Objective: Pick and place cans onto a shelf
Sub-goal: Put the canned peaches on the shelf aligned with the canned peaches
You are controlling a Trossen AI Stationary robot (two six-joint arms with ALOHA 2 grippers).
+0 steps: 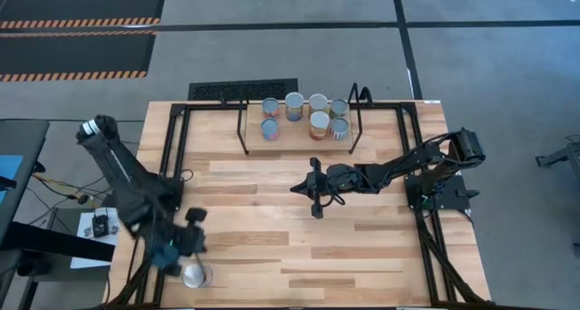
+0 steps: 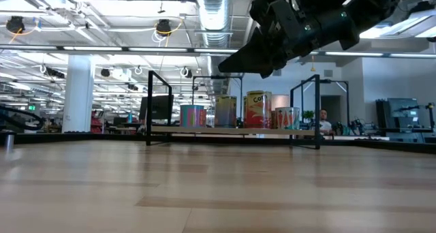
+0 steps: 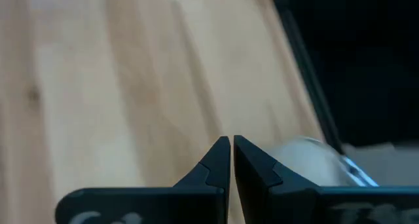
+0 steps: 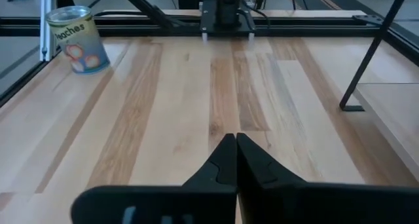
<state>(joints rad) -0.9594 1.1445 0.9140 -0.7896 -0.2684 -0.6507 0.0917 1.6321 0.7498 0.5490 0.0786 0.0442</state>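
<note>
My left claw point(image 1: 192, 247), fingers together and empty, hovered just beside the last peaches can point(image 1: 194, 275); next I judged I must spread them and straddle it for the shelf point(image 1: 299, 140).

seven cans point(image 1: 306, 116) on shelf point(image 1: 299, 149); one can point(image 1: 193, 276) near table's point(image 1: 362, 247) front-left edge.

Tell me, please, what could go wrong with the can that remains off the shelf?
1. The last can stands close to the table's near edge; a nudge could send it off.
2. The left hand sits beside that can with fingers shut, so it must open before any grasp.
3. The shelf already holds seven cans bunched together; adding another could knock one.
</note>
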